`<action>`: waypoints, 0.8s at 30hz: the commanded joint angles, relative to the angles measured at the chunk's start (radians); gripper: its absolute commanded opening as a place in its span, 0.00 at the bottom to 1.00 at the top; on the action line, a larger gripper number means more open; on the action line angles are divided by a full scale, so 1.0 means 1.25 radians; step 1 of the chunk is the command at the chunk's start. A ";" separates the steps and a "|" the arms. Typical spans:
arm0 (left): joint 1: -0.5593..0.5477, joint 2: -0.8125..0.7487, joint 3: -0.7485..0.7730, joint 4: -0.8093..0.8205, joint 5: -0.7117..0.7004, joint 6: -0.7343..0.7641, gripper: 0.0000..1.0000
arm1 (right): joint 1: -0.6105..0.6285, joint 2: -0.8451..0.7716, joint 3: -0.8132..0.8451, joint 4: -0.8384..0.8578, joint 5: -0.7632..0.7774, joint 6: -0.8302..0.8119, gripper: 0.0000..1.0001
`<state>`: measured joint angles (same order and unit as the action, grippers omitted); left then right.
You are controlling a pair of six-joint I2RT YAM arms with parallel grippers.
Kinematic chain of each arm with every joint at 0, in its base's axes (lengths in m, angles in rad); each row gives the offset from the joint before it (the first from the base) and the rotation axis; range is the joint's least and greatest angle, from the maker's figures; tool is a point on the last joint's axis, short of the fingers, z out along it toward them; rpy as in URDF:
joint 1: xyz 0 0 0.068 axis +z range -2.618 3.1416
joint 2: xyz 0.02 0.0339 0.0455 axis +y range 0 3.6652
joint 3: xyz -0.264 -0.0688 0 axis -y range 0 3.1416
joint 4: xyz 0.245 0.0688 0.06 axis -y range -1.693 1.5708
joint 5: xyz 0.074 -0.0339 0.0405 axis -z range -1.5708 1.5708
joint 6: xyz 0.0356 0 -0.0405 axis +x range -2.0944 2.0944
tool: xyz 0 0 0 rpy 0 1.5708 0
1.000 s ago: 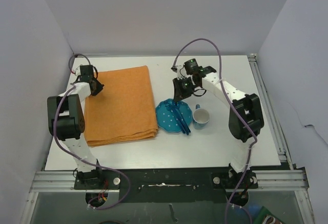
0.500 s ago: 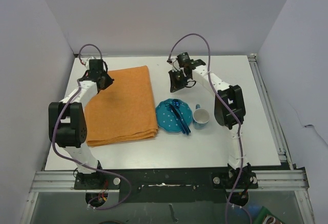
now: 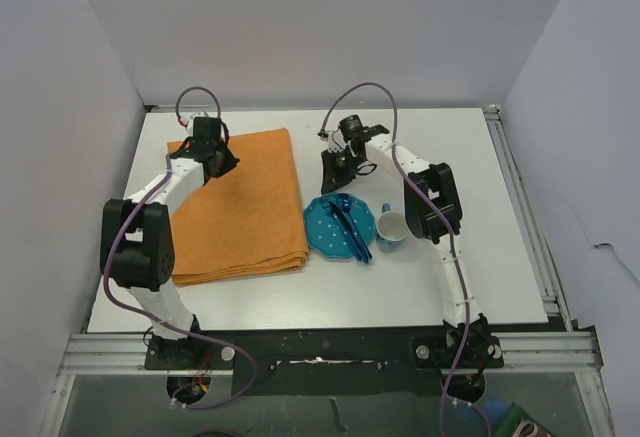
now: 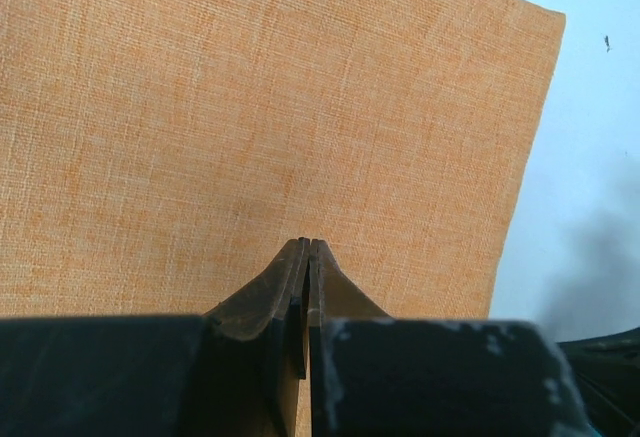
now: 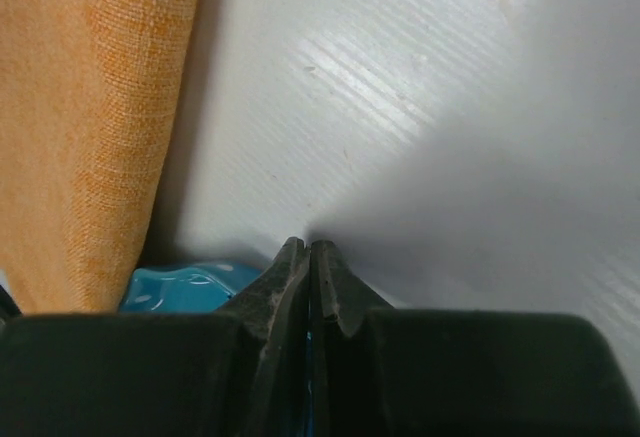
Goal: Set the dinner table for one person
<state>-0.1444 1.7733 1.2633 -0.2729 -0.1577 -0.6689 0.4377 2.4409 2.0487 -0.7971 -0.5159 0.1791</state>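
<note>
The white dinner table point(image 3: 440, 157) carries an orange cloth point(image 3: 240, 207) on its left half. Right of the cloth lies a blue dotted plate point(image 3: 328, 225) with blue cutlery point(image 3: 350, 229) on it. A blue-and-white cup point(image 3: 392, 229) stands beside the plate. My left gripper point(image 3: 226, 164) hovers over the cloth's far part, shut and empty; in the left wrist view its tips point(image 4: 307, 242) meet above the orange weave point(image 4: 250, 107). My right gripper point(image 3: 331, 173) hangs just behind the plate, shut with nothing held. The right wrist view shows its tips point(image 5: 307, 244) over the bare table point(image 5: 450, 107), with the plate's rim point(image 5: 190, 287) below.
White walls close in the table at the back and both sides. Metal rails point(image 3: 520, 207) run along the right edge and the near edge. The cloth's right edge point(image 5: 100, 107) touches the plate.
The right gripper has closed and drawn back and left from over the plate. The left gripper has slid rightward along the far part of the cloth, still shut.
</note>
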 commanded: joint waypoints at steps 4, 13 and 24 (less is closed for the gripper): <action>-0.020 -0.089 0.015 -0.007 0.000 0.019 0.00 | 0.003 -0.026 -0.069 0.026 -0.033 -0.009 0.00; -0.022 -0.087 0.020 -0.011 0.001 0.016 0.00 | 0.009 -0.143 -0.342 0.095 0.027 0.000 0.00; -0.027 -0.079 0.027 -0.017 0.001 0.015 0.00 | 0.028 -0.224 -0.513 0.161 0.047 0.016 0.00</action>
<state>-0.1711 1.6962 1.2629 -0.3054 -0.1570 -0.6613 0.4465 2.1479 1.4944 -0.5293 -0.5686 0.2138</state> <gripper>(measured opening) 0.000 0.021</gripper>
